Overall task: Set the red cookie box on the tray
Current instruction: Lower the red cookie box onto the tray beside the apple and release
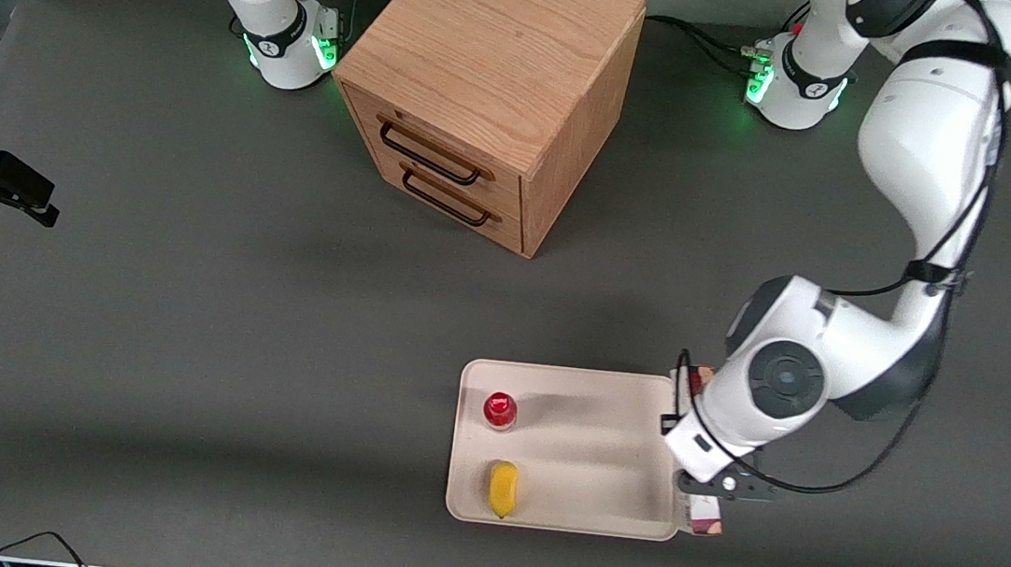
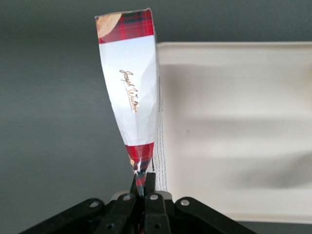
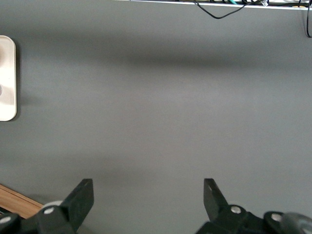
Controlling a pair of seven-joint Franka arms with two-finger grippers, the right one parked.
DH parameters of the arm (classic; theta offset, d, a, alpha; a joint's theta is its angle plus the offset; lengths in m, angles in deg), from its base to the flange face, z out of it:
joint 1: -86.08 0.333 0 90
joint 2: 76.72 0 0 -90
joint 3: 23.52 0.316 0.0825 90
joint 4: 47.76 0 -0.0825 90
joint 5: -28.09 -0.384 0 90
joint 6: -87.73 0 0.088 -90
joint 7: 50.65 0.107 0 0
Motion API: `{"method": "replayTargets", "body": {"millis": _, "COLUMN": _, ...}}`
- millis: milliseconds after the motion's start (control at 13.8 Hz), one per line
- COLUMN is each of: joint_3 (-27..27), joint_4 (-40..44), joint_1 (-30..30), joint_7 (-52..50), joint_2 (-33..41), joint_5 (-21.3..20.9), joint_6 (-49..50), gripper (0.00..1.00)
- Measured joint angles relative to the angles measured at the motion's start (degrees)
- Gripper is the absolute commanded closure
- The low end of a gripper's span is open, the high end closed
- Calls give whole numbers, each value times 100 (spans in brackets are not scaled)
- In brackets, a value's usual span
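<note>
Claw (image 2: 142,181) of mine pinches the red cookie box (image 2: 130,92) about its middle; its long side runs along the tray (image 2: 234,122) edge, just beside it.

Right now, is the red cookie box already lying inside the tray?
No: the claw holds the red cookie box shut between its fingers, beside the tray, over the grey tabletop.

The tray (image 1: 583,480) lies on the table (image 1: 181,334), at six o'clock from the drawer cabinet (image 1: 489,85) and nearer the front camera. In it stand a bottle (image 1: 500,410) and, at its six o'clock, a yellow item (image 1: 502,488). The gripper (image 2: 142,183) pinches the red cookie box (image 2: 130,92) just beside the tray's rim, toward the working arm's end.
</note>
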Motion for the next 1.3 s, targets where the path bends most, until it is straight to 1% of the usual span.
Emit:
{"method": "replayTargets", "body": {"millis": 289, "joint_3": -13, "joint_4": 1, "joint_1": -54, "joint_7": -81, "joint_2": -279, "joint_5": -263, "joint_6": -290, "gripper": 100}}
{"method": "replayTargets", "body": {"millis": 578, "joint_3": -13, "joint_4": 1, "joint_1": -51, "joint_7": -81, "joint_2": -335, "joint_5": -297, "joint_6": -557, "gripper": 100}}
{"method": "replayTargets", "body": {"millis": 651, "joint_3": -13, "joint_4": 1, "joint_1": -51, "joint_7": -81, "joint_2": -341, "joint_5": -298, "joint_6": -594, "gripper": 96}}
{"method": "replayTargets", "body": {"millis": 723, "joint_3": -13, "joint_4": 1, "joint_1": -51, "joint_7": -81, "joint_2": -349, "joint_5": -299, "joint_6": -602, "gripper": 88}}
{"method": "replayTargets", "body": {"millis": 795, "joint_3": -13, "joint_4": 1, "joint_1": -51, "joint_7": -82, "joint_2": -362, "joint_5": -300, "joint_6": -617, "gripper": 68}}
{"method": "replayTargets", "body": {"millis": 867, "joint_3": -13, "joint_4": 1, "joint_1": -51, "joint_7": -82, "joint_2": -383, "joint_5": -302, "joint_6": -672, "gripper": 55}}
{"method": "replayTargets", "body": {"millis": 940, "joint_3": -13, "joint_4": 1, "joint_1": -51, "joint_7": -82, "joint_2": -401, "joint_5": -303, "joint_6": -718, "gripper": 26}}
{"method": "replayTargets", "body": {"millis": 1012, "joint_3": -13, "joint_4": 1, "joint_1": -51, "joint_7": -83, "joint_2": -407, "joint_5": -303, "joint_6": -741, "gripper": 22}}
{"method": "replayTargets", "body": {"millis": 1084, "joint_3": -13, "joint_4": 2, "joint_1": -51, "joint_7": -92, "joint_2": -407, "joint_5": -304, "joint_6": -755, "gripper": 5}}
{"method": "replayTargets", "body": {"millis": 1157, "joint_3": -13, "joint_4": 2, "joint_1": -51, "joint_7": -109, "joint_2": -408, "joint_5": -308, "joint_6": -764, "gripper": 0}}
{"method": "replayTargets", "body": {"millis": 1301, "joint_3": -13, "joint_4": 5, "joint_1": -40, "joint_7": -137, "joint_2": -407, "joint_5": -381, "joint_6": -763, "gripper": 0}}
